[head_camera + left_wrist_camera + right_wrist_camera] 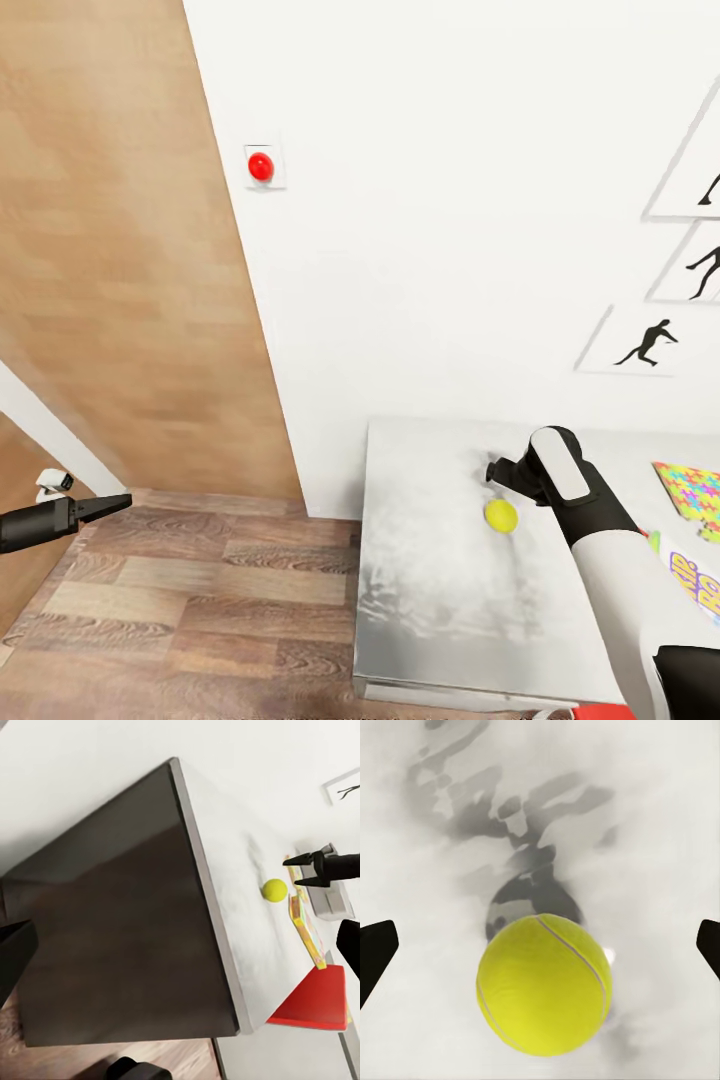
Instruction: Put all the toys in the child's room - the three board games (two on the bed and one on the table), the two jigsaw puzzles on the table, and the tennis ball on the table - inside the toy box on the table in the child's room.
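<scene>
- White wall [450,200] fills most of my head view, with a wood-grain door panel [110,250] to the left and plank floor [190,600] below it.
- On the wall near the door sits a small red button [261,166].
- My left gripper [112,502] hangs out over the floor at the far left, well away from the table; its fingers are wide apart and it carries nothing.
- The table [430,600], pale grey and mottled, stands against the wall right of the floor.
- The tennis ball [501,516] lies on the table top, free of either hand.
- My right gripper [296,870] hovers just above and beyond the ball, jaws wide; in my right wrist view the ball [544,984] sits between the two dark fingertips [375,952] without touching either.
- A jigsaw puzzle [695,495] lies at the table's right edge, well apart from the ball.
- Nearer me on the right, a board game [700,585] with SKIP-BO lettering lies flat.
- Three black silhouette prints [650,343] hang on the wall at the far right.
</scene>
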Tool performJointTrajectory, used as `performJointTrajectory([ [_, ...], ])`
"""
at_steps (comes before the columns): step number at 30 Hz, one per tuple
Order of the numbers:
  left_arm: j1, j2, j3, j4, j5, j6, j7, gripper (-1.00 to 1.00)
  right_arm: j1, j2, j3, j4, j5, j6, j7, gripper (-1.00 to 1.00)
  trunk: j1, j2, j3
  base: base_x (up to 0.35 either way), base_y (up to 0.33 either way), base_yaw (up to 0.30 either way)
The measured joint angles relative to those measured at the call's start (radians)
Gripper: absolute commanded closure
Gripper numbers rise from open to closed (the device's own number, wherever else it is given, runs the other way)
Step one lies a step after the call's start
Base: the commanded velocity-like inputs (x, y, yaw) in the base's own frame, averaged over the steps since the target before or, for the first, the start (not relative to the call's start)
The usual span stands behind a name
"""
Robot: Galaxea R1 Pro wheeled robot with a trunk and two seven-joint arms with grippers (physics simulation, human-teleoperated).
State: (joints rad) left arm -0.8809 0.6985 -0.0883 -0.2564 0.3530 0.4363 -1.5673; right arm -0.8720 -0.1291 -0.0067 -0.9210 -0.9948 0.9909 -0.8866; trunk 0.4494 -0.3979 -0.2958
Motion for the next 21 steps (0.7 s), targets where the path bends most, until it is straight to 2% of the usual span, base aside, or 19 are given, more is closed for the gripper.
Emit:
performJointTrajectory([
  [21, 0.0, -0.001, 0.0, 0.0, 0.001, 0.0, 0.0, -1.0, 0.0, 0.002, 0.002, 0.0, 0.001, 0.0, 0.001, -1.0, 0.0, 0.0, -0.035, 0.002, -0.002, 0.0],
])
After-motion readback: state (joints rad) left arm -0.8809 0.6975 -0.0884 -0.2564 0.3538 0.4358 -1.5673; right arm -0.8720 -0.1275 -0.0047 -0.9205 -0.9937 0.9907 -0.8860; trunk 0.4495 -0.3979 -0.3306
